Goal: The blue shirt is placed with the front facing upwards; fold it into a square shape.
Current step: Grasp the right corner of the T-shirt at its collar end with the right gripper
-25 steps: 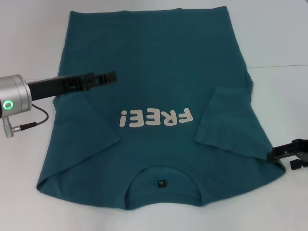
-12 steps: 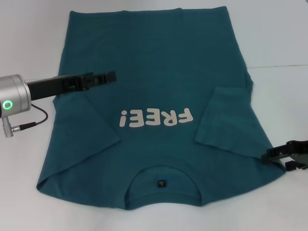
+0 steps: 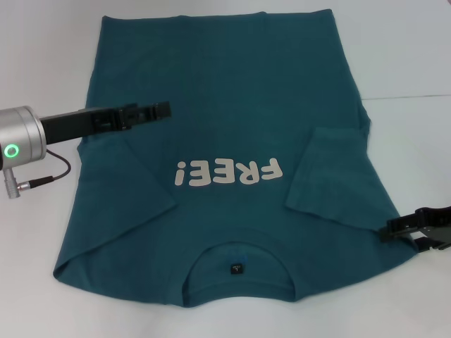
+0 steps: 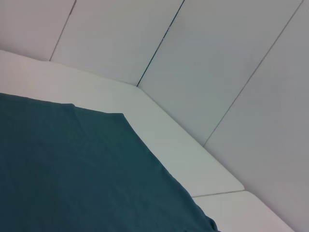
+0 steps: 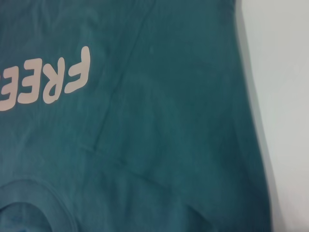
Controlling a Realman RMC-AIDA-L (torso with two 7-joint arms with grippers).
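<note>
The left arm [image 3: 25, 141] has a silver cylindrical wrist with a glowing green ring light, a black cable and black gripper; the right gripper [image 3: 394, 229] is black too.

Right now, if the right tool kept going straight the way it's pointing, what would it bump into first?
Probably the blue shirt. The right tool sits at the shirt's edge near the shoulder, pointing inward across it, so cloth comes first. Its height above the table is unclear.

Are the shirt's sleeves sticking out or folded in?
Folded in. Both sleeves of the blue shirt lie flat over its front, on either side of the white lettering.
</note>
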